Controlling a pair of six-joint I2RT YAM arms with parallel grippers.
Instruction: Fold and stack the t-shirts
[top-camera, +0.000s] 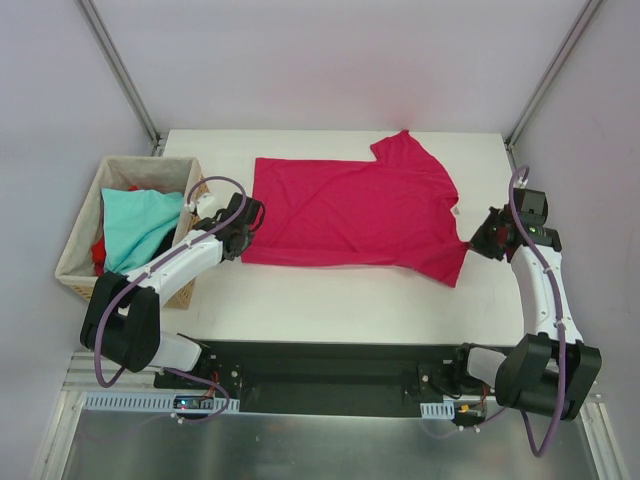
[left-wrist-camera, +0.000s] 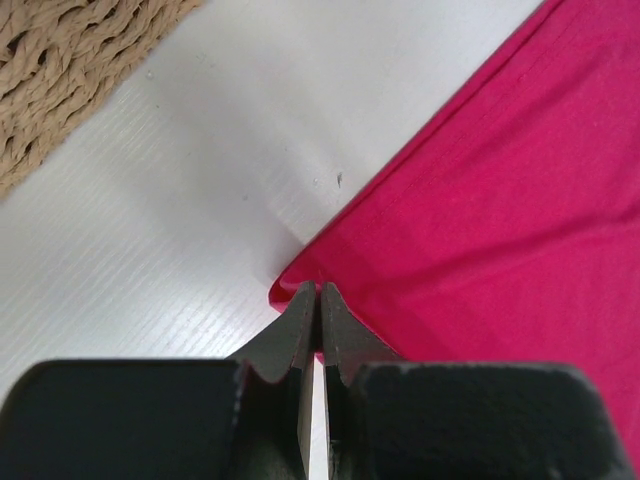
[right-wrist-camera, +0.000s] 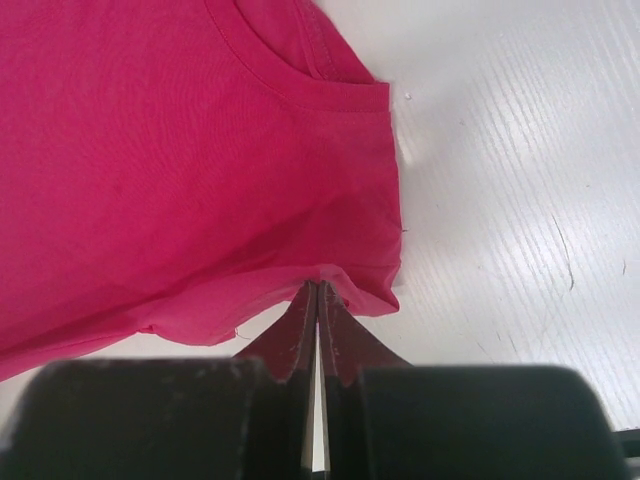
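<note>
**A:** Nearest first: left hand (left-wrist-camera: 317, 295)?

**B:** Clamped shut on the near hem corner of the crimson-magenta short-sleeved cloth t-shirt (top-camera: 350, 212), fingertips pressed together over the fabric, a little above the white table (top-camera: 330, 300).

**A:** And the right hand (right-wrist-camera: 318, 292)?

**B:** Same story: closed, pinching the shirt's opposite edge by the near sleeve, cloth bunched slightly at the tips.

**A:** Between them?

**B:** Spread flat across the middle of the table, hem toward the left hand, neckline toward the right, one sleeve pointing to the far edge.

**A:** Off to the left?

**B:** Woven tan wicker basket (top-camera: 150, 170) just beside the left hand, standing on the table's left side. Inside, a crumpled light teal cloth t-shirt (top-camera: 135, 225) on top, with a bit of red cloth (top-camera: 98, 250) showing under its near-left edge.
</note>
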